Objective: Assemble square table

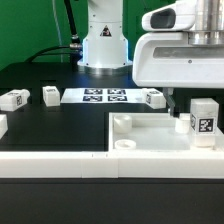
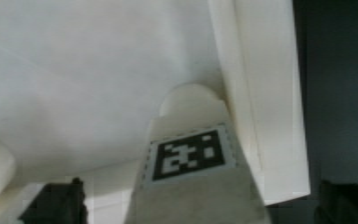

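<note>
Black tabletop point(image 1: 50, 130) before a green backdrop. Exterior view: the square table top point(image 1: 150, 135) lies rim up at the exterior view's right, just behind the long white border wall point(image 1: 60, 160). One tagged leg point(image 1: 203, 120) stands upright on it, directly below the gripper point(image 1: 193, 95). Loose legs point(image 1: 50, 95) lie either side of the marker board point(image 1: 105, 96). Wrist view: the upright leg sits beside the raised rim point(image 2: 265, 100), and the dark fingers point(image 2: 51, 205) stand spread wide with the leg between them.

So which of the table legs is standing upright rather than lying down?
The leg at the exterior view's right, standing in a corner of the tabletop. The other legs lie on their sides outside it.
</note>
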`<state>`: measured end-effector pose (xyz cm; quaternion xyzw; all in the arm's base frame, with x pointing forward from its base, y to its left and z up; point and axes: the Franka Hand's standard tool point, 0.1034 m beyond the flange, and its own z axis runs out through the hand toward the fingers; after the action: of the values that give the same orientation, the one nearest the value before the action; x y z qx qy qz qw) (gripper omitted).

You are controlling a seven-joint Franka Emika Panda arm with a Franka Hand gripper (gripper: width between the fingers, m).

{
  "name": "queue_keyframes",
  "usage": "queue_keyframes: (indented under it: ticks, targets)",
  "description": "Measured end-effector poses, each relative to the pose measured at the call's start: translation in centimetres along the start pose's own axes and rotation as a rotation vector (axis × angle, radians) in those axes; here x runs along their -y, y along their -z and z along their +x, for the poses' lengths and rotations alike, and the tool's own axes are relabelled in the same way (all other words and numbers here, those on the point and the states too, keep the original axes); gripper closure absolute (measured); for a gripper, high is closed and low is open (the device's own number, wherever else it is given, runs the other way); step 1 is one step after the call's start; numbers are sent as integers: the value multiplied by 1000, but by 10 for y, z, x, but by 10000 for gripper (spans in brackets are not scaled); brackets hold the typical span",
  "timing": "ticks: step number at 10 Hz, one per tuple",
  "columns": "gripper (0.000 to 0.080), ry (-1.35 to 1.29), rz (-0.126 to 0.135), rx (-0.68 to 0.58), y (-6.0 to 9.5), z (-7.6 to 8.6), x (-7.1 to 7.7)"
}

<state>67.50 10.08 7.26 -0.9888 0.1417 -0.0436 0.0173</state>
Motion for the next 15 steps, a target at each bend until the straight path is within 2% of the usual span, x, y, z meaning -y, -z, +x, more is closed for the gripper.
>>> queue_keyframes:
  ticks: [1, 3, 4, 5, 8, 9, 10, 12, 14, 15]
  targets:
    - [150, -2, 0, 0, 0, 0, 0]
    - [424, -57, 4, 2, 0, 0, 1]
    - [424, -147, 4, 2, 0, -1, 1]
    - [513, -213, 4, 2, 0, -1, 1]
    - [512, -475, 12, 9, 0, -1, 1]
    - [512, -690, 6, 11, 1, -2, 4]
    - [512, -886, 17, 21, 0, -3, 7]
    - [512, -1313, 75, 69, -1, -2, 12]
    - [512, -1524, 114, 88, -3, 0, 12]
    - [512, -1578, 124, 88, -3, 0, 12]
